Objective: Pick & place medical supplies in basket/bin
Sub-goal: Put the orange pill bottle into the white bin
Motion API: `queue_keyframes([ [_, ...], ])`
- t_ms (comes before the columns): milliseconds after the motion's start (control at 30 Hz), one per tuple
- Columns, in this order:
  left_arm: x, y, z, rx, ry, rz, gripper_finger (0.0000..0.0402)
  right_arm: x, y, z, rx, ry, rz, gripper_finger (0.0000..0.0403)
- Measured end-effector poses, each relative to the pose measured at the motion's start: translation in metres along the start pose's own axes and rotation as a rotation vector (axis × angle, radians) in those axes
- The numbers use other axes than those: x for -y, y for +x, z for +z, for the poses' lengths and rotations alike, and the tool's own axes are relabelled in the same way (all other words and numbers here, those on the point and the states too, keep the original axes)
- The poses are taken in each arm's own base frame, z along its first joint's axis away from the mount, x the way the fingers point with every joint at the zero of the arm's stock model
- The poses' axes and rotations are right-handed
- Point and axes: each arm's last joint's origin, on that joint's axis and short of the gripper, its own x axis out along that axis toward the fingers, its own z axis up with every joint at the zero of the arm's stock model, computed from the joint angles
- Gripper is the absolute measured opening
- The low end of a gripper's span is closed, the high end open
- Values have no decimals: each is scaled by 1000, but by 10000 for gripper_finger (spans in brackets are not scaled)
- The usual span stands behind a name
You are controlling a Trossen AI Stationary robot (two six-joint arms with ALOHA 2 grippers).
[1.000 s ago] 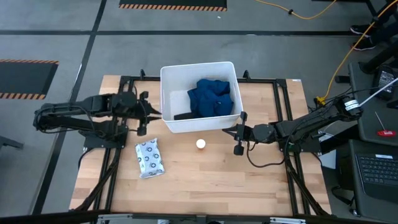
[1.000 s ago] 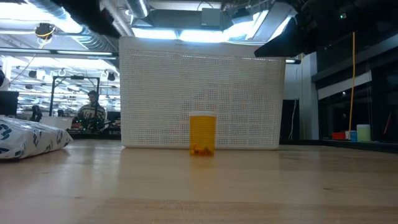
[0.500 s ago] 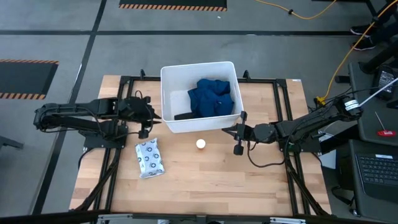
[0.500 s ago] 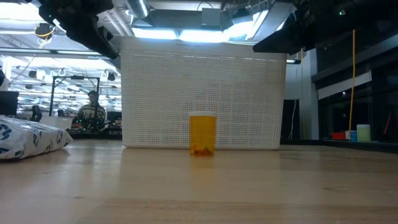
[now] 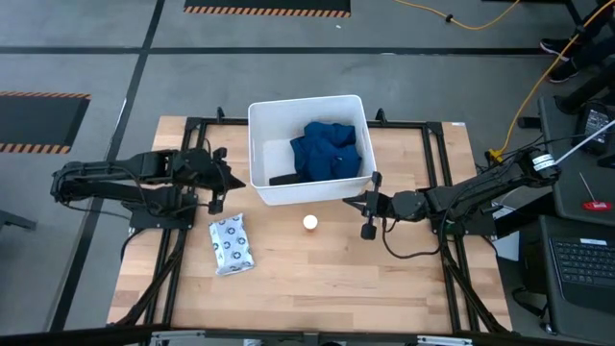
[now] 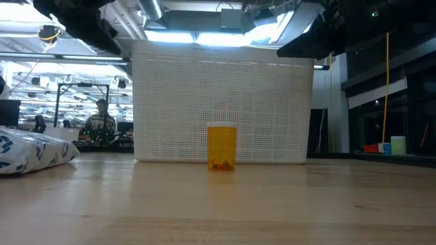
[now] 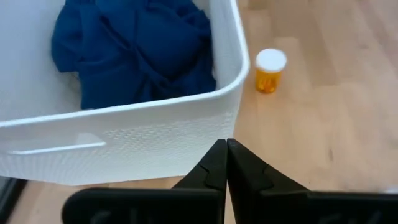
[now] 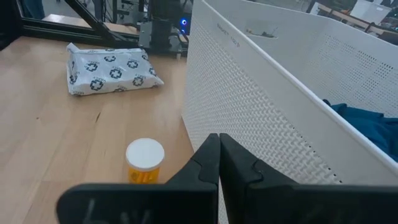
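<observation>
The white bin stands at the table's far middle and holds the dark-blue cloth and the black oblong, which lies on the bin's floor by its near wall. The orange bottle with a white cap stands upright on the table just in front of the bin. The dotted white packet lies flat toward the near left. My left gripper hovers shut by the bin's left near corner. My right gripper hangs shut by the bin's right near corner, right of the bottle.
The wooden tabletop stretches bare in front of the bottle and packet. Black frame rails run along both sides of the table. The bin's tall near wall stands right behind the bottle. A person sits far off in the room behind the table.
My left gripper dipped a little by the bin's left near corner. It closed. My right arm and all the things kept still.
</observation>
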Motion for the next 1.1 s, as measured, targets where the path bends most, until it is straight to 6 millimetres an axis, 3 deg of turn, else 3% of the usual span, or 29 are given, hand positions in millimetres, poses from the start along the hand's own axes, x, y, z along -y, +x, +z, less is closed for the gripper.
queue_keyframes([
  [300, 27, 0, 0, 7, 5, -20, 1, -5, -2, 3, 23, 88, 60, 6],
  [567, 63, 22, -40, 2, -6, -33, 1, -21, -7, 0, 14, 83, 123, 6],
  [700, 76, 27, -47, 94, -40, -74, 1, -28, -3, -4, -2, 89, 134, 6],
  [933, 89, 32, -47, 236, 4, -107, 2, -47, 10, -6, -53, 60, 162, 6],
  [1100, 92, 36, -51, 241, -8, -115, 2, -63, 19, -11, -96, 62, 151, 6],
])
